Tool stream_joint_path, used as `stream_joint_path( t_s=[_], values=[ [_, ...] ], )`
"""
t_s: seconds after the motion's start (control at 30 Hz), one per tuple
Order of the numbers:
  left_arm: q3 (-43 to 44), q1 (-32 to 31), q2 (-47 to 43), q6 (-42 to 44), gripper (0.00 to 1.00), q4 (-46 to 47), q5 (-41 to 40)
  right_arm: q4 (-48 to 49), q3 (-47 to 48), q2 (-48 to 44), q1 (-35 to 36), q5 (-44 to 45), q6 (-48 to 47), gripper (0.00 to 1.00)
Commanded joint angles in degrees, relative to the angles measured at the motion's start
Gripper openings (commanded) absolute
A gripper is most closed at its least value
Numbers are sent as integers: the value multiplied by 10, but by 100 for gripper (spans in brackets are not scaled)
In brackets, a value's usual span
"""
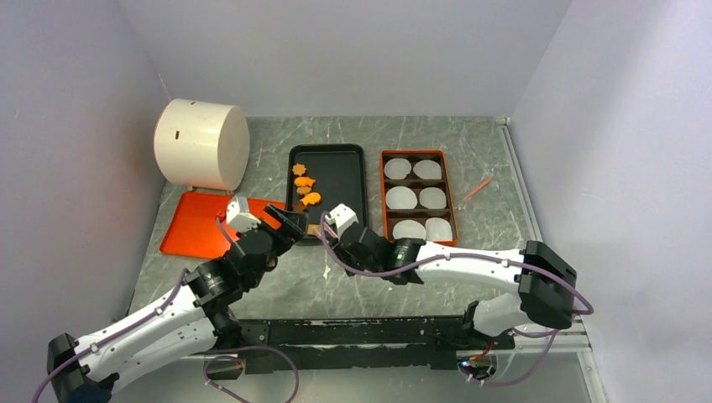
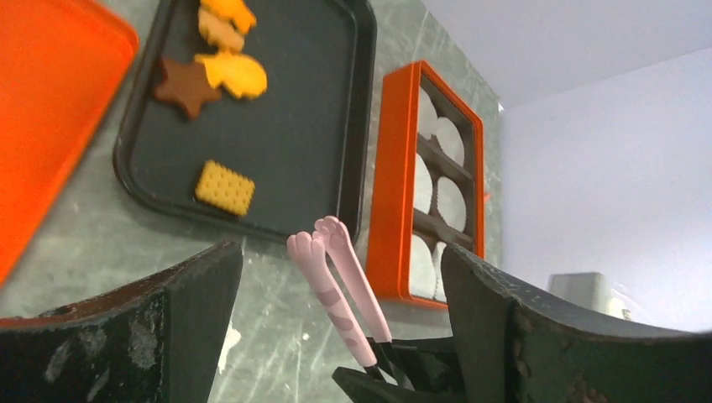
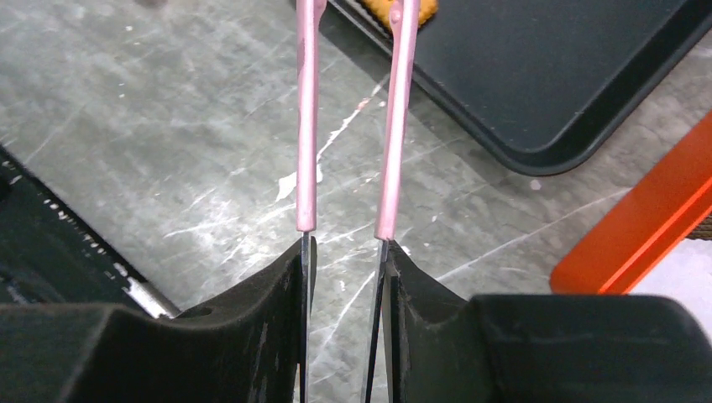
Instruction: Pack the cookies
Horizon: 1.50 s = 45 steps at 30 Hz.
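Observation:
Several cookies (image 1: 304,186), mostly orange, lie on the left side of the black tray (image 1: 342,176). The left wrist view shows a brown star (image 2: 183,86), an orange animal shape (image 2: 235,74) and a square cookie (image 2: 225,187) near the tray's near edge. My right gripper (image 1: 334,233) (image 3: 346,252) is shut on pink paw-tipped tongs (image 3: 306,126) (image 2: 336,277). The tong arms are slightly apart and empty, with their tips by the square cookie (image 3: 416,10). My left gripper (image 1: 290,222) (image 2: 340,260) is open and empty, just near the tray's near-left corner.
An orange box (image 1: 453,201) holding white paper cups (image 1: 401,197) stands right of the black tray. A flat orange lid (image 1: 197,225) lies to the left, with a white cylinder (image 1: 201,143) behind it. A thin orange stick (image 1: 476,189) lies at the far right.

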Motion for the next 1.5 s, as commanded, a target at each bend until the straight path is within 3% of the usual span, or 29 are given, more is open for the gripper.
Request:
stream_joint_path(
  t_s=[0.0, 0.3, 0.53, 0.7, 0.97, 1.47],
  values=[
    [89, 0, 19, 164, 94, -65, -76, -18, 42, 13, -32, -21, -32, 35],
    [245, 35, 102, 398, 98, -101, -60, -21, 63, 30, -124, -86, -78, 35],
    [302, 232, 181, 476, 98, -91, 168, -21, 101, 77, -178, -125, -150, 36],
    [293, 314, 191, 494, 98, -75, 228, -39, 141, 120, -196, -149, -198, 35],
    [239, 325, 143, 555, 98, -74, 195, -65, 199, 189, -211, -155, -255, 37],
    [214, 325, 111, 574, 98, -87, 148, -90, 290, 311, -227, -168, -304, 44]
  ],
)
